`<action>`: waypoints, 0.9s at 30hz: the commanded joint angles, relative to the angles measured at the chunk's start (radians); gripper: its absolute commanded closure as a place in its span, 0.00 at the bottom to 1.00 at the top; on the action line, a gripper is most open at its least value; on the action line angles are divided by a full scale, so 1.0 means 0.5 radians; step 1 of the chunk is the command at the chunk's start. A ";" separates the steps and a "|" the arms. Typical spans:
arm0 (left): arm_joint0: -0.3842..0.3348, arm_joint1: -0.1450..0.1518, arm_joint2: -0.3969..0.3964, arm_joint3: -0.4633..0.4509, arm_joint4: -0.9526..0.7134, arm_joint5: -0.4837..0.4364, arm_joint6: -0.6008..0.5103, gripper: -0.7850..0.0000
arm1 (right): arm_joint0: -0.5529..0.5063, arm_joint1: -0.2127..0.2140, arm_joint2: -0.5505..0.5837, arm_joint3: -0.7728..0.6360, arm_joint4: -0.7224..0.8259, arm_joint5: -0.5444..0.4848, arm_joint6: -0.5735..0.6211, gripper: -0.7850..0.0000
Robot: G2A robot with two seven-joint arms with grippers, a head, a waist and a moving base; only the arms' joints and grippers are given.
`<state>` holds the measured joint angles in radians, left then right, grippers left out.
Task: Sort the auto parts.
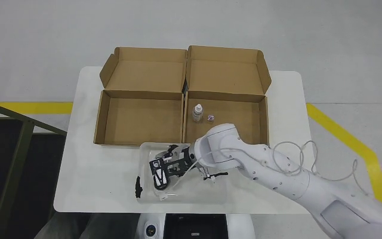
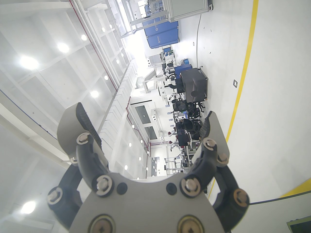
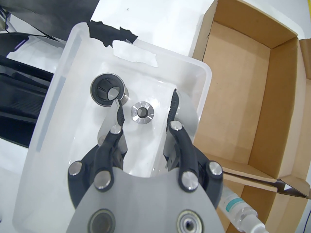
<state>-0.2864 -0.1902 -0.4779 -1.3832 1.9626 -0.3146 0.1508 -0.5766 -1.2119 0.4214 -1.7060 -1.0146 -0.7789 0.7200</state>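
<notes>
Two metal parts lie in the clear plastic bin [image 3: 205, 78] at the near edge of the white worktop [image 1: 89, 173]: a short steel bushing with a black bore [image 3: 108, 92] and, just beside it, a small silver cone-shaped collar [image 3: 142, 112]. The right hand [image 3: 147, 99] hangs open over the bin, its fingers either side of the collar (a gap shows on each side). The left hand [image 2: 145, 109] is open too, holding nothing. Beyond the bin sit an open brown cardboard box [image 1: 140, 122] on the left and a second open box [image 1: 239, 125] on the right, holding a small white bottle [image 1: 197, 112]
</notes>
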 commanded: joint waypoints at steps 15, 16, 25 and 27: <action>0.000 0.000 0.000 0.000 0.000 0.000 0.000 0.00 | 0.052 -0.093 -0.092 0.155 -0.133 -0.072 0.123 0.56; 0.000 0.000 0.000 0.000 0.000 0.000 0.000 0.00 | 0.049 -0.096 -0.096 0.159 -0.139 -0.076 0.131 0.56; 0.000 0.000 0.000 0.000 0.000 0.000 0.000 0.00 | 0.019 -0.130 -0.142 0.189 -0.187 -0.114 0.169 0.56; 0.000 0.000 0.000 0.000 0.000 0.000 0.000 0.00 | 0.022 -0.140 -0.150 0.197 -0.197 -0.122 0.176 0.55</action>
<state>-0.2864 -0.1902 -0.4779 -1.3832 1.9626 -0.3146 0.1508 -0.5669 -1.2797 0.3483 -1.6092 -1.1109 -0.8372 0.8052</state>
